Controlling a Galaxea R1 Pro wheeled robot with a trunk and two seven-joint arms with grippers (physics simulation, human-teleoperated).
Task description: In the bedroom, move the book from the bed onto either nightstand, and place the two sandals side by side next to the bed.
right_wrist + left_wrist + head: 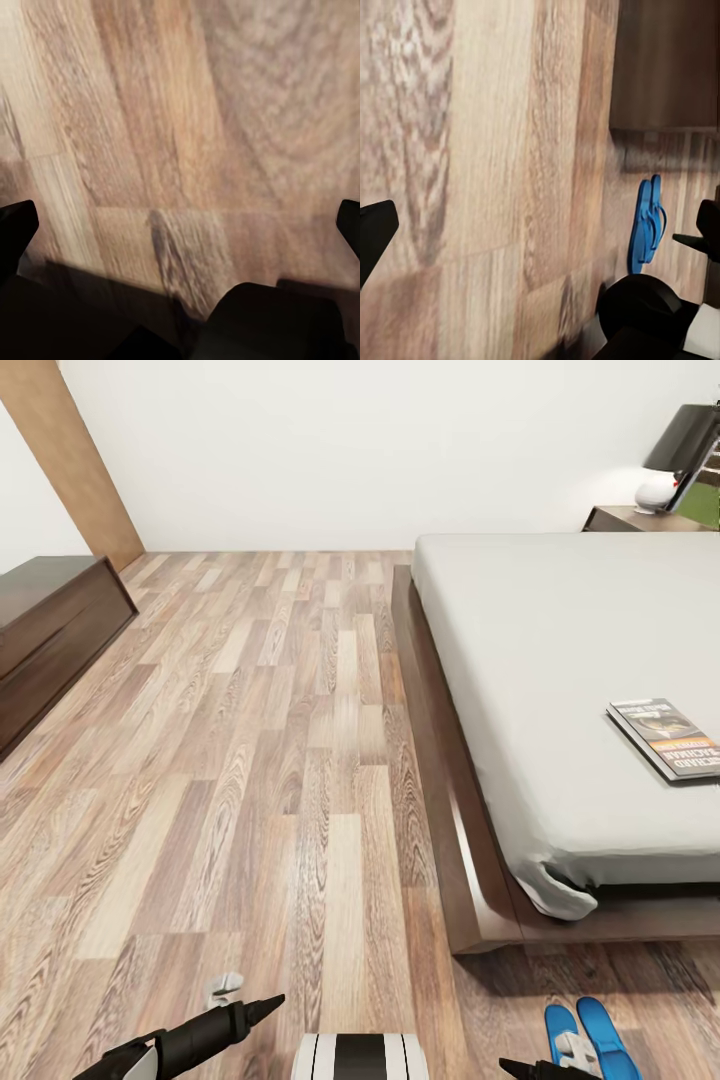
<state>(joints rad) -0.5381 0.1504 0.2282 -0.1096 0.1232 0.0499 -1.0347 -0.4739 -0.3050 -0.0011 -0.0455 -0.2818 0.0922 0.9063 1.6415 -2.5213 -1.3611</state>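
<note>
Head view: bed (560,660) fills the 3 o'clock side, white mattress on a dark frame. Book (664,738) lies flat on the mattress near the 3 o'clock edge of view, cover up. Nightstand (640,518) at 1 o'clock beyond the bed, carrying a lamp (678,452) with a dark shade. Dark low cabinet (50,630) at 9 o'clock on the plank floor (250,760).

Sandals (585,1040): both blue, side by side and touching, on the floor at 5 o'clock, just off the bed's near corner.

Left end effector (540,225): fingers set wide apart, nothing between them, floor beneath; sandals (648,223) visible beyond it.

Right end effector (180,225): fingers wide apart, holding nothing, bare floor below.
</note>
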